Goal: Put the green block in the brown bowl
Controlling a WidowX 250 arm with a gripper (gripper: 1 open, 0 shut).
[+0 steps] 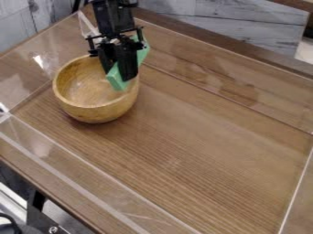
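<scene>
From the single camera view we see our gripper (pixel 119 64) clamped on the green block (pixel 124 71) — its long axis runs steeply up and down, tilted toward one o'clock. The block hangs over the three-o'clock rim of the brown bowl (pixel 86 93), so we judge the hollow lies toward eight o'clock of the pincer.

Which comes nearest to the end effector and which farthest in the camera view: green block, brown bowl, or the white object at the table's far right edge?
1. green block: clamped in the end effector.
2. brown bowl: just below, to its left.
3. white object: far right edge.
</scene>
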